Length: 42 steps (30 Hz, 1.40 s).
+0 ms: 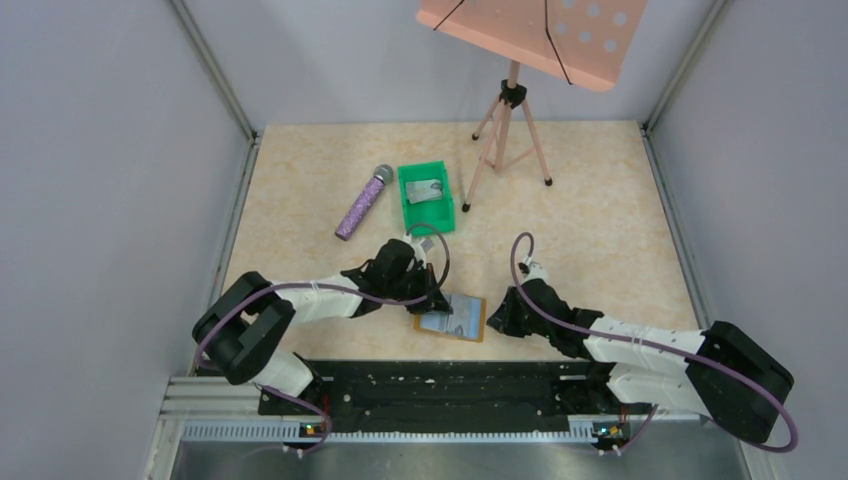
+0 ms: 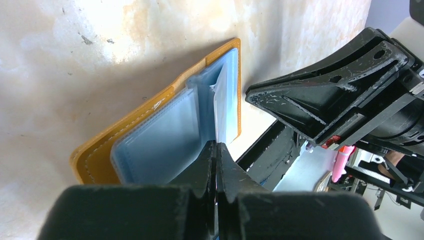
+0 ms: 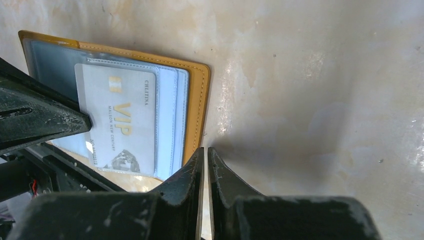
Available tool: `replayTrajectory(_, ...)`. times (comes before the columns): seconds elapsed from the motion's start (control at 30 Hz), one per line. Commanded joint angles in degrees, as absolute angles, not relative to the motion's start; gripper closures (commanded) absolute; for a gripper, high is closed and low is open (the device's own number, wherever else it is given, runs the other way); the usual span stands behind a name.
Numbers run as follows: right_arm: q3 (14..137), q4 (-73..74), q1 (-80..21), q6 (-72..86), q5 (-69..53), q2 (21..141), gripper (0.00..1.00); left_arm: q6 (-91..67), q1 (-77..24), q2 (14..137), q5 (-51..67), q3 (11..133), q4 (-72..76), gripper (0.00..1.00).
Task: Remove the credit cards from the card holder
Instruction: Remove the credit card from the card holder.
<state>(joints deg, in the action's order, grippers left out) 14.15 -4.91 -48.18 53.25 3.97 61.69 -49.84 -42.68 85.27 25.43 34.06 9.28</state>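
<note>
Since the credit card (image 3: 122, 125) is thin, stiff and slick, its bare edge is the place to grip: my left pincer (image 2: 216, 150) is clenched there, I judge. The card holder (image 1: 452, 317) lies open on the table (image 1: 600, 220) between my arms, light and floppy; my right pincer (image 3: 205, 155), closed on nothing, sits just beside its tan edge, well placed to pin it.

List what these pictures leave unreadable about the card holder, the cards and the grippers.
- Silvery VIP card pinched by the black left gripper: left wrist view shows it edge-on only.
- Other cards in the tan leather card holder: right wrist view, left gripper covers part.
- Grey cards in the green plastic bin: top view, too small to count.
- Black right gripper contact with the holder: right wrist view, own fingers hide it.
</note>
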Motion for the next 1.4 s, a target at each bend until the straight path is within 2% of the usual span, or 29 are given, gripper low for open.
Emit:
replayTrajectory(0.0, 15.2, -4.0, -47.6, 51.4, 2.5, 60.9, 0.93, -48.4, -42.4, 86.0, 27.1, 36.4, 9.4, 1.0)
replayTrajectory(0.23, 17.6, -6.3, -47.6, 50.2, 0.2, 56.5, 0.85, -48.2, -42.4, 87.5, 28.3, 37.2, 10.3, 1.0)
replayTrajectory(0.3, 17.8, -8.4, -47.6, 50.2, -1.4, 57.3, 0.86, -47.7, -42.4, 88.1, 28.5, 37.7, 9.6, 1.0)
replayTrajectory(0.4, 18.3, -10.9, -47.6, 50.0, -2.3, 60.2, 0.87, -47.9, -42.4, 89.2, 29.3, 38.3, 9.7, 0.93)
replayTrajectory(0.5, 18.6, -14.7, -47.6, 49.9, -3.9, 64.0, 0.88, -48.2, -42.4, 89.2, 30.0, 38.4, 10.5, 1.0)
replayTrajectory(0.83, 17.0, -17.1, -47.6, 52.9, -3.4, 73.4, 0.91, -45.1, -41.7, 86.5, 26.8, 38.1, 5.9, 1.0)
replayTrajectory(1.37, 13.9, -13.2, -47.6, 53.6, -0.3, 71.2, 0.92, -41.4, -37.4, 84.3, 28.1, 39.7, 0.2, 1.0)
